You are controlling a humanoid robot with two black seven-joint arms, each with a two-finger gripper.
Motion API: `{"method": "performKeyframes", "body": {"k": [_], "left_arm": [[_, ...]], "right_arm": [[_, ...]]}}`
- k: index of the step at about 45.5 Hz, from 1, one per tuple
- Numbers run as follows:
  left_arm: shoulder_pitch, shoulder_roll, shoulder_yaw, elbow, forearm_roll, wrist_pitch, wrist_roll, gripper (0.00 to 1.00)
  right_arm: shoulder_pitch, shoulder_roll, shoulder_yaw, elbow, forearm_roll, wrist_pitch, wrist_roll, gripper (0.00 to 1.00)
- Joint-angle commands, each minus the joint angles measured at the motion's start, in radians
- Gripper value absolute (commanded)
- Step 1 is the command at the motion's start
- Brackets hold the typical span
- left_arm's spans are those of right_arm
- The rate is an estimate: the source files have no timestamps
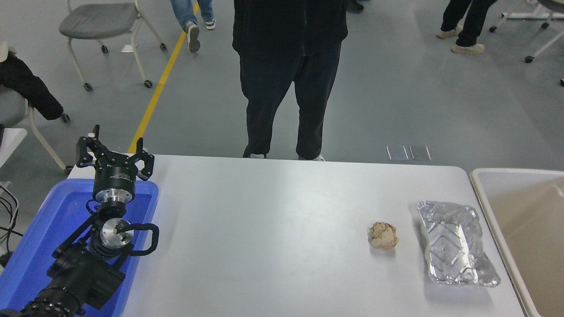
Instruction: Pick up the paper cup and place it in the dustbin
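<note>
In the head view, the left gripper [115,154] rests with its fingers spread apart above the blue tray [26,237] at the near left. The dustbin [484,193] stands at the right edge of the table [264,229], just beside the foil tray [454,242]; a paper ball [383,235] lies near it. The right gripper and the paper cup are out of the picture.

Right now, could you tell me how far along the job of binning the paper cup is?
Done: the cup is off the white table, where only the crumpled brown paper ball and foil tray lie. In hand: unclear, since the cup and right arm are out of view. Left: no cup shows in the visible part of the dustbin, so the drop is unconfirmed. The left gripper sits open over the blue tray.
</note>
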Motion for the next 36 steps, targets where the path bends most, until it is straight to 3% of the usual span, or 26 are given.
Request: {"method": "performKeyframes", "body": {"k": [1, 11, 36], "left_arm": [[0.0, 0.0, 0.0, 0.0, 0.0, 0.0, 0.0, 0.99], [0.0, 0.0, 0.0, 0.0, 0.0, 0.0, 0.0, 0.99], [0.0, 0.0, 0.0, 0.0, 0.0, 0.0, -0.001, 0.99]], "right_arm": [[-0.308, 0.122, 0.297, -0.321, 0.027, -0.01, -0.017, 0.0], [-0.556, 0.193, 0.481, -0.417, 0.02, 0.044, -0.043, 0.0], [-0.803, 0.351, 0.473, -0.465, 0.008, 0.121, -0.04, 0.0]]}}
